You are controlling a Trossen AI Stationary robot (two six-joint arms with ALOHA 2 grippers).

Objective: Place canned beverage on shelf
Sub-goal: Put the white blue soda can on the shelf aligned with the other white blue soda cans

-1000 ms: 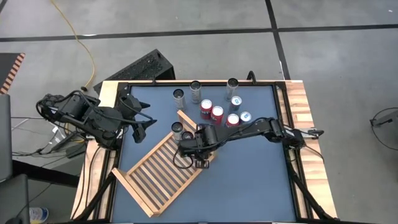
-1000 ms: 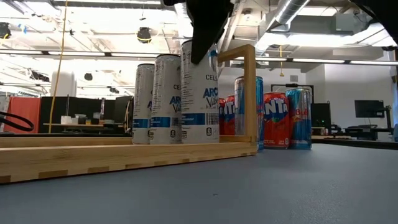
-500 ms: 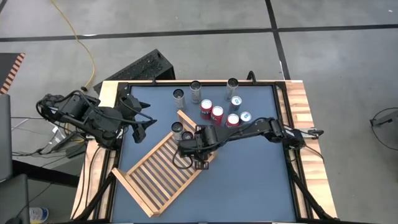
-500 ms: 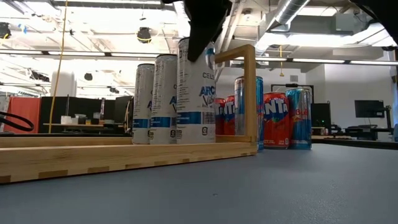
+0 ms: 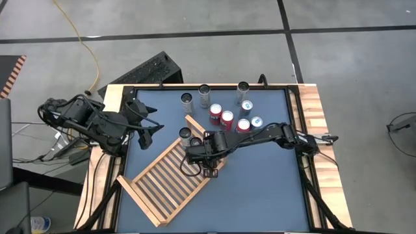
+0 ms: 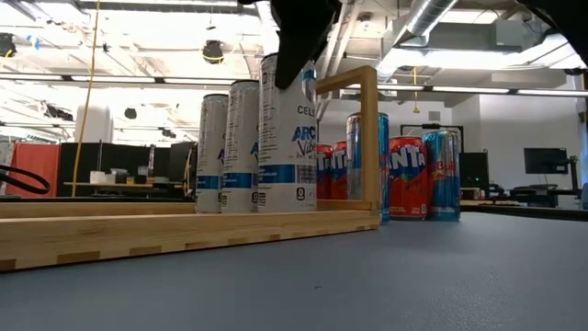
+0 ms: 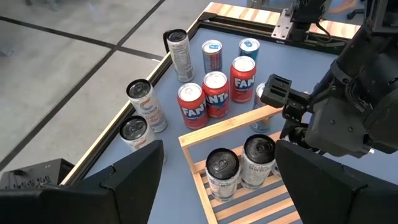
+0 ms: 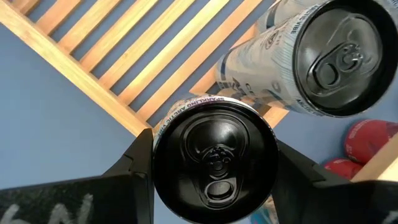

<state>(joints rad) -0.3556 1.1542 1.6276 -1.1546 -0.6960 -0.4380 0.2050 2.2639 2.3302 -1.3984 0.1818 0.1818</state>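
My right gripper [image 5: 207, 151] clamps a white Celsius can [image 6: 287, 138] over the shelf [image 5: 166, 182], beside two white cans [image 7: 239, 163]; red Fanta cans [image 7: 214, 93] crowd behind. Left gripper [image 5: 151, 125] idles open.

Right gripper [image 8: 214, 162] clamped; left arm idle.

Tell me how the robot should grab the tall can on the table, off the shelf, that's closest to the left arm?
Take the tall can by its round sides just below the rim, coming straight down from above. It stands upright, top facing up, with bare table on most sides, so the fingers should fit. Set them clear of the neighbouring can.
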